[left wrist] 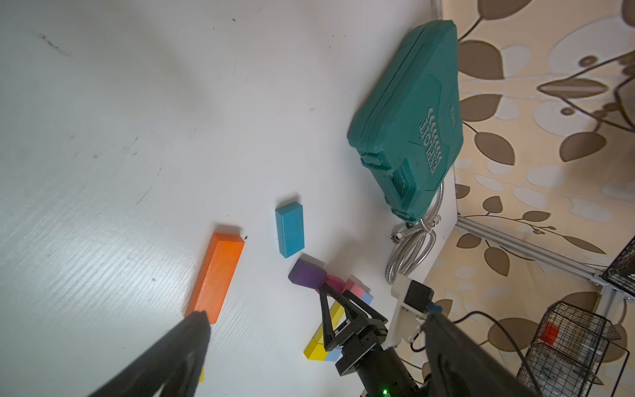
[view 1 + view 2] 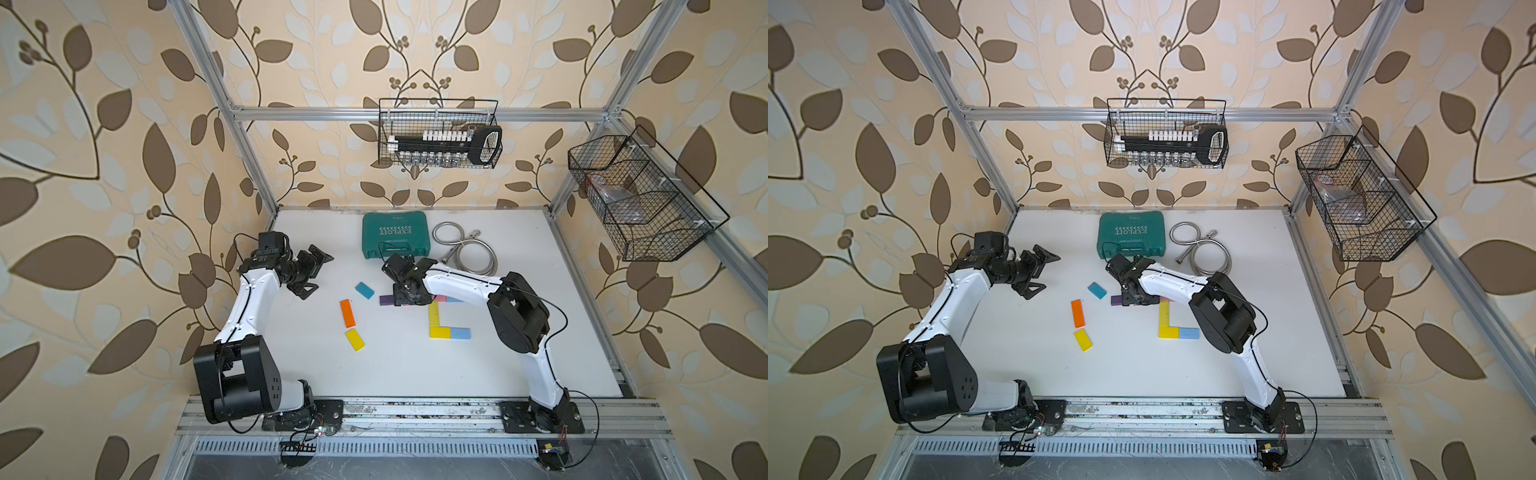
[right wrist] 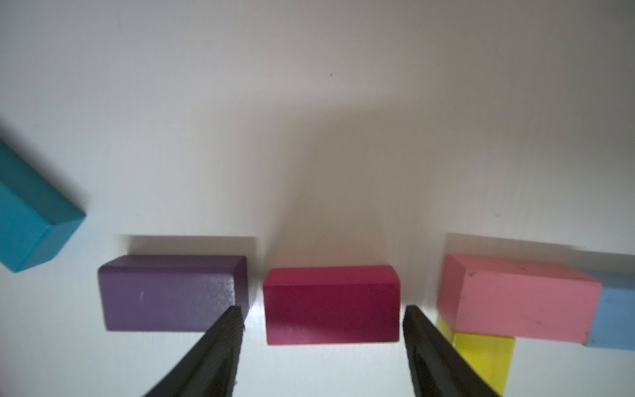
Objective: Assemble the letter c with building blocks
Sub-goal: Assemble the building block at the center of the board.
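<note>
Two arms work over the white table (image 2: pixel 415 374); the green case (image 2: pixel 395 235) lies at its far edge. The left gripper (image 2: pixel 320 276) hangs wide and empty near the left edge. The right gripper (image 3: pixel 323 311) points down mid-table, jaws apart on either side of the magenta block (image 3: pixel 331 292), gripping nothing.

We judge the letter mostly built: yellow spine (image 2: pixel 433 313), lower yellow block (image 2: pixel 439 332), lower blue block (image 2: pixel 460 333), pink block (image 3: pixel 519 299), upper blue block (image 3: pixel 615 312). Magenta and the purple block (image 3: pixel 171 295) continue the upper row with gaps. The orange block (image 2: pixel 347 312), loose yellow block (image 2: pixel 355 339) and teal block (image 2: pixel 364 290) lie unused toward the left edge.
</note>
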`<state>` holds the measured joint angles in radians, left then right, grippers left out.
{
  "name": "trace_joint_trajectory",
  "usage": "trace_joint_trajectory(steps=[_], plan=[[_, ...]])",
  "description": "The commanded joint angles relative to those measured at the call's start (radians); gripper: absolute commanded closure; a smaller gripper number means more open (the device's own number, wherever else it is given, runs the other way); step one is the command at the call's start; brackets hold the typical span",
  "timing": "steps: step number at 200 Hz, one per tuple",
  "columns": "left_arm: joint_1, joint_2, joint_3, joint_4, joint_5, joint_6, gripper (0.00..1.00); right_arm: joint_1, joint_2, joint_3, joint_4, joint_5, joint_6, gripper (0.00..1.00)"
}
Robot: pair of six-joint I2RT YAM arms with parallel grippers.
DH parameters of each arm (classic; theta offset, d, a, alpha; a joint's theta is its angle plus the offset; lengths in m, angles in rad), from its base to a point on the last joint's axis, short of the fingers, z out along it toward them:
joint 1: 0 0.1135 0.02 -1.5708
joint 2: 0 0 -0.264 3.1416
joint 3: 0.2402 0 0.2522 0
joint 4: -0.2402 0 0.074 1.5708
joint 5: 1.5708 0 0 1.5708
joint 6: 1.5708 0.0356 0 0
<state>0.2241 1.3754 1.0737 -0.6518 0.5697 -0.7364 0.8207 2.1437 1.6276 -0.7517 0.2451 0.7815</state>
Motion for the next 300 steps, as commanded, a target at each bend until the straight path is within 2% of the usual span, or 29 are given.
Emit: trace_joint_trajectory(steps=[1,72,106,300], plan=[[0.007,-0.031,0.006,0.006,0.016,-0.001,0.01,-0.007,-0.022,-0.026,-0.001,-0.013,0.016,0.26],[0.007,-0.026,0.003,0.011,0.015,-0.003,0.01,-0.012,-0.04,-0.063,0.056,-0.048,0.021,0.24],[0.007,-0.026,-0.001,0.015,0.016,-0.007,0.01,-0.013,-0.06,-0.077,0.081,-0.067,0.029,0.19],[0.005,-0.029,-0.006,0.02,0.019,-0.014,0.01,-0.013,-0.051,-0.084,0.143,-0.141,0.057,0.19]])
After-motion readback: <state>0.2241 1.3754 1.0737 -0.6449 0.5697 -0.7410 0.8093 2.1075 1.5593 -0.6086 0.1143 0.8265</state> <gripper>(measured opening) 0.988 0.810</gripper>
